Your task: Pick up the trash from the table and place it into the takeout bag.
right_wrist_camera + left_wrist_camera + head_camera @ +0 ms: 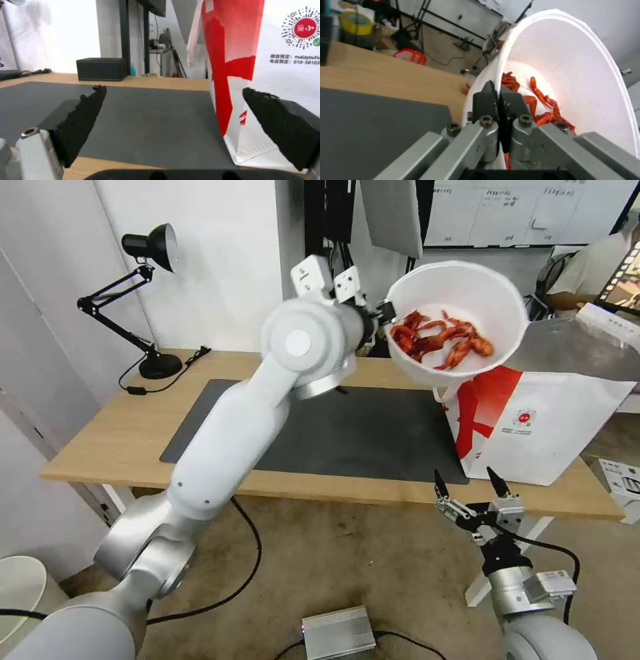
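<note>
- Spanning the head view, the light-wood table [127, 437] bears a dark grey mat [360, 430]; a black desk lamp [143, 280] stands at its far left corner.
- At the table's right end stands the white-and-red takeout bag [553, 427], its silver-lined mouth open. The right wrist view adds its round red logo [305, 24], printed text and a white handle.
- Tilted in the air above the bag's left edge is the white bowl [460, 290] with red shells [440, 340] gathered in its lower side.
- The left gripper [380, 313] pinches the bowl's rim. The left wrist view shows its black fingers [485, 100] closed with the thin wall between them.
- The right gripper [470, 483] hangs above the table's near edge, fingers spread wide, holding nothing.
- A black rectangular box [101, 68] at the table's far edge appears in the right wrist view.
</note>
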{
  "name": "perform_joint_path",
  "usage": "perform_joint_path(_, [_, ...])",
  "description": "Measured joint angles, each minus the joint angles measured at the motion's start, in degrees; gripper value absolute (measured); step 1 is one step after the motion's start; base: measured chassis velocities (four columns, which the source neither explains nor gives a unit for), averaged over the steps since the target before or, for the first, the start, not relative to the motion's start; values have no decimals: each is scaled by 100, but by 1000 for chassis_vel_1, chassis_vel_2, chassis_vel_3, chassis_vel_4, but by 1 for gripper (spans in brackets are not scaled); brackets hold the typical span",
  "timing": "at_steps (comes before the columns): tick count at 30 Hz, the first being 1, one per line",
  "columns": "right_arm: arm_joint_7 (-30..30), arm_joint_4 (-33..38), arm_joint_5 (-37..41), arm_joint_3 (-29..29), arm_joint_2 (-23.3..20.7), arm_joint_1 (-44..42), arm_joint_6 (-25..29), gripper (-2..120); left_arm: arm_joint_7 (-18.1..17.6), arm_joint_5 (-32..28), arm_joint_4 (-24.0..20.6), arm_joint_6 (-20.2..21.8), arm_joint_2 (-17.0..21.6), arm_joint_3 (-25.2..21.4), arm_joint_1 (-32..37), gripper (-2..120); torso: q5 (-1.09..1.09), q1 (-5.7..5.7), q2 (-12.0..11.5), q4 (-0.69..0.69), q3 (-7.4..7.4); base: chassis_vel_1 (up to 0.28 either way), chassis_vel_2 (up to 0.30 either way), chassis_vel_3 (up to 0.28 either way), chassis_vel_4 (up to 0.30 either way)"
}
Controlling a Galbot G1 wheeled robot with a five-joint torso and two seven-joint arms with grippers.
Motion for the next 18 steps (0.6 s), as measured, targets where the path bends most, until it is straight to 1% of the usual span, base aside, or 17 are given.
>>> perform_joint_path(2, [0,0,0,0,0,0,0,100,-3,8,25,0,-65,13,-21,0,0,0,0,0,0,0,0,0,0])
perform_joint_path(6, [0,0,0,0,0,0,0,100,-16,86,156,0,-320,43,-96,0,0,0,0,0,0,0,0,0,0])
perform_joint_path(7, [0,0,0,0,0,0,0,100,-16,86,156,0,-320,43,-96,0,0,0,0,0,0,0,0,0,0])
perform_joint_path(10, [0,0,0,0,0,0,0,100,-11,155,300,2,-490,120,-187,0,0,0,0,0,0,0,0,0,0])
perform_joint_path(16, [0,0,0,0,0,0,0,100,38,200,524,19,-612,226,-332,0,0,0,0,0,0,0,0,0,0])
perform_joint_path(18, [0,0,0,0,0,0,0,100,124,245,684,25,-649,292,-437,0,0,0,0,0,0,0,0,0,0])
